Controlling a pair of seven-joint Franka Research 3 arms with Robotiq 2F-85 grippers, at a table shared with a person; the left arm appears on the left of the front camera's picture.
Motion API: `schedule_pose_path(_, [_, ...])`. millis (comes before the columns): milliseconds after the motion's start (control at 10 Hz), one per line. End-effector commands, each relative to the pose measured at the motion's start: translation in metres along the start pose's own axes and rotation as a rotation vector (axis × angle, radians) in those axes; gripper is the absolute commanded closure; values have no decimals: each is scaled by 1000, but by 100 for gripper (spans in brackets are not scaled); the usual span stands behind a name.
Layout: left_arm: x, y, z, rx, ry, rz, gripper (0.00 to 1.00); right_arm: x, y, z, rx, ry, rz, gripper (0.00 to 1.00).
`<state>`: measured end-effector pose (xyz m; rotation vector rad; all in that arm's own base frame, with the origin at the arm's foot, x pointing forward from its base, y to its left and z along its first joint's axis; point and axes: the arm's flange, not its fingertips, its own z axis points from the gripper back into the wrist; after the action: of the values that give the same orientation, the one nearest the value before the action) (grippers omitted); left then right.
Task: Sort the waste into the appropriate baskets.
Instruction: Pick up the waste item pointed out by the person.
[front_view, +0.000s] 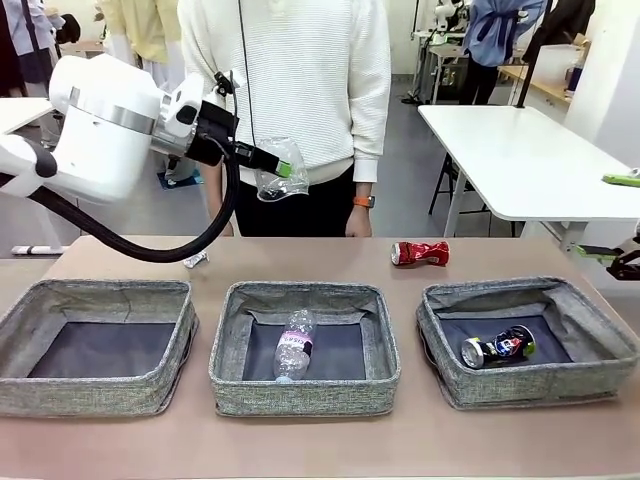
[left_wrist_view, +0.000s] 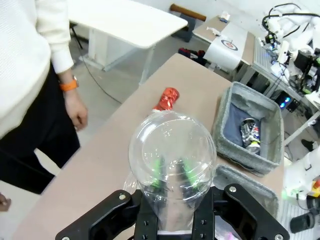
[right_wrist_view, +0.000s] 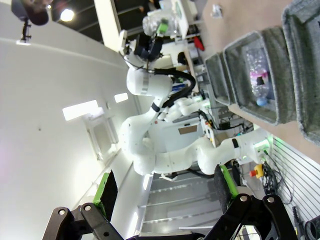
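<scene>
Front view, nearest edge first: you have three baskets in a row. The left basket (front_view: 90, 395) shows its dark lining. The middle basket (front_view: 305, 392) holds the plastic bottle (front_view: 293, 345), and the right basket (front_view: 530, 385) holds the black can (front_view: 497, 347). Behind them on the table (front_view: 330, 440), the red can (front_view: 420, 253) lies beyond the gap between the middle and right baskets. A small white scrap (front_view: 195, 260) lies beyond the left basket's far right corner. Your left gripper (front_view: 283, 165) is clamped on the clear cup (front_view: 268, 182), held in the air before the person (front_view: 300, 80). Your right gripper (right_wrist_view: 165, 195) stands spread wide, grasping nothing.
</scene>
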<state>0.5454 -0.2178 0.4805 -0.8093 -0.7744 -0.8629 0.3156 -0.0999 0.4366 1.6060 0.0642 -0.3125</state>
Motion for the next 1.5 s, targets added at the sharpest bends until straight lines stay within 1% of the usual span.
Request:
schedule_pose_path(0, [39, -37, 12, -117, 124, 163, 83, -1, 6, 1, 3, 9, -20, 0])
schedule_pose_path(100, [62, -63, 20, -123, 202, 253, 83, -1, 6, 1, 3, 9, -20, 0])
schedule_pose_path(200, [80, -90, 27, -140, 295, 391, 83, -1, 6, 1, 3, 9, -20, 0])
schedule_pose_path(300, [95, -121, 31, -173, 422, 486, 83, -1, 6, 1, 3, 9, -20, 0])
schedule_pose_path(400, [107, -148, 34, -151, 563, 552, 83, -1, 6, 1, 3, 9, -20, 0])
schedule_pose_path(500, [118, -173, 38, -72, 731, 631, 83, -1, 6, 1, 3, 9, -20, 0])
schedule_pose_path(600, [133, -198, 43, 5, 800, 613, 83, -1, 6, 1, 3, 9, -20, 0])
schedule_pose_path(700, [147, -222, 47, 86, 879, 624, 83, -1, 6, 1, 3, 9, -20, 0])
schedule_pose_path(800, [165, -246, 48, 228, 943, 663, 83, -1, 6, 1, 3, 9, -20, 0])
schedule_pose_path(900, [183, -264, 45, 324, 994, 697, 83, -1, 6, 1, 3, 9, -20, 0])
schedule_pose_path(1000, [201, -275, 39, 410, 986, 706, 83, -1, 6, 1, 3, 9, -20, 0])
schedule_pose_path(1100, [211, -279, 32, 454, 983, 709, 83, -1, 6, 1, 3, 9, -20, 0])
schedule_pose_path(1200, [214, -278, 31, 479, 991, 752, 83, -1, 6, 1, 3, 9, -20, 0])
schedule_pose_path(1400, [213, -271, 36, 499, 943, 788, 83, -1, 6, 1, 3, 9, -20, 0])
